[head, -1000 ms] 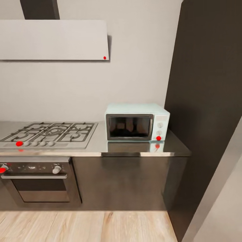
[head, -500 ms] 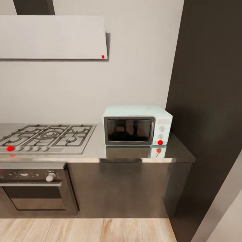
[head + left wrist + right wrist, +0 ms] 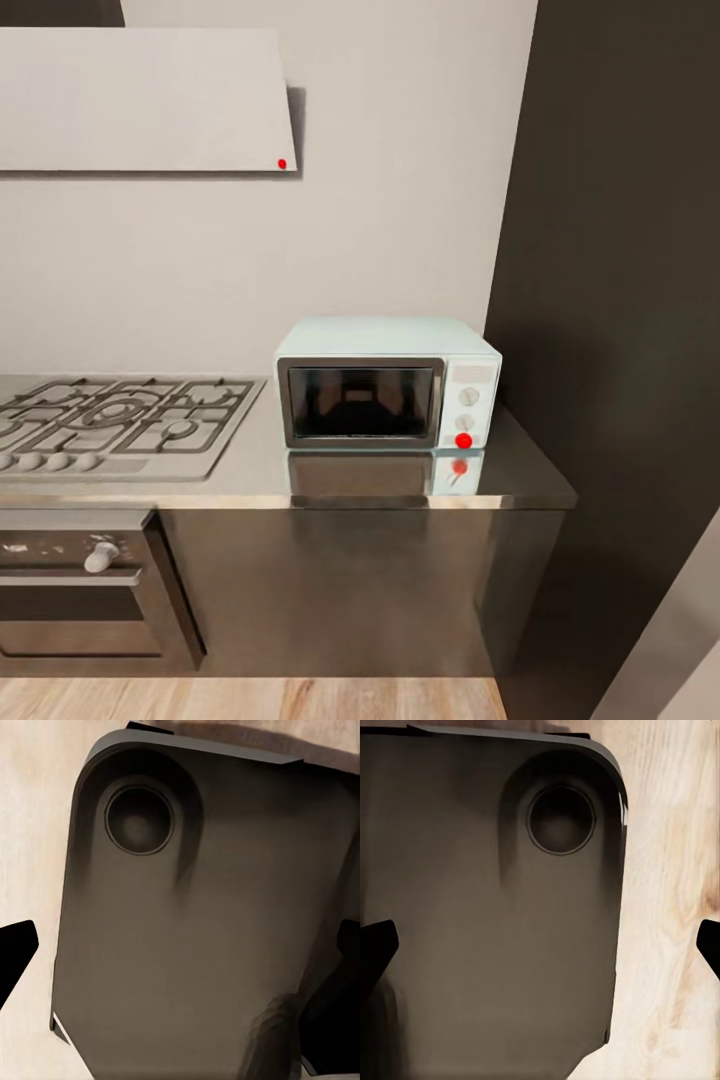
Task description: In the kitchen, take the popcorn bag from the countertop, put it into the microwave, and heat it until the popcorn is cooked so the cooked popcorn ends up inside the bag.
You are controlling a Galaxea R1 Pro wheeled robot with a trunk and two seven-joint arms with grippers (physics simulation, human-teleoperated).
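Both of our grippers stand with their jaws wide apart and nothing between them. We see the left gripper (image 3: pixel 180 960) as two black fingertips at the left and right edges of the left wrist view, one fingertip (image 3: pixel 15 949) low on the left edge. The right gripper (image 3: pixel 540 949) looks the same in the right wrist view, with a black fingertip (image 3: pixel 375 945) at the left edge and another at the right. Each wrist view looks down on a dark grey rounded panel (image 3: pixel 187 922) with a round recess near one corner, and pale wood floor (image 3: pixel 667 915) beside it.

From the head view, the microwave (image 3: pixel 388 383) sits right of centre on the countertop (image 3: pixel 250 470), its dark glass door shut and facing us, two round knobs and a red dot on its white side panel. It stands close to the tall dark cabinet (image 3: pixel 620 300) on the right. The gas hob (image 3: pixel 110 420) lies at the left, close to the microwave, with the oven (image 3: pixel 80 590) below it at lower left. The white hood (image 3: pixel 140 100) hangs at upper left. We cannot find the popcorn bag on the stretch of countertop we can see.
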